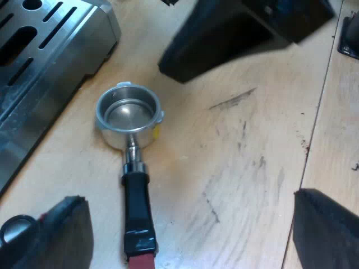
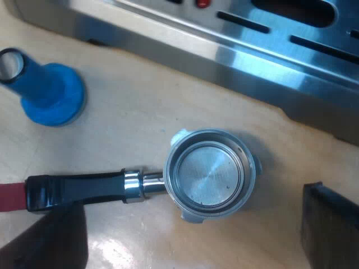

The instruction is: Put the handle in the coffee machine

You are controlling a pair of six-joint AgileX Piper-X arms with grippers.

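Metal holder (image 1: 129, 115) loose on table (image 1: 235, 168) nr machine (image 1: 45, 56); left gripper (image 1: 188, 196), right gripper (image 2: 193, 197) both wide apart

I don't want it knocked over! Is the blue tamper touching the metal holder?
Apart. The right wrist view shows bare table between the blue tamper and the metal holder.

Empty metal holder (image 2: 206, 176) flat beside machine (image 2: 263, 56)
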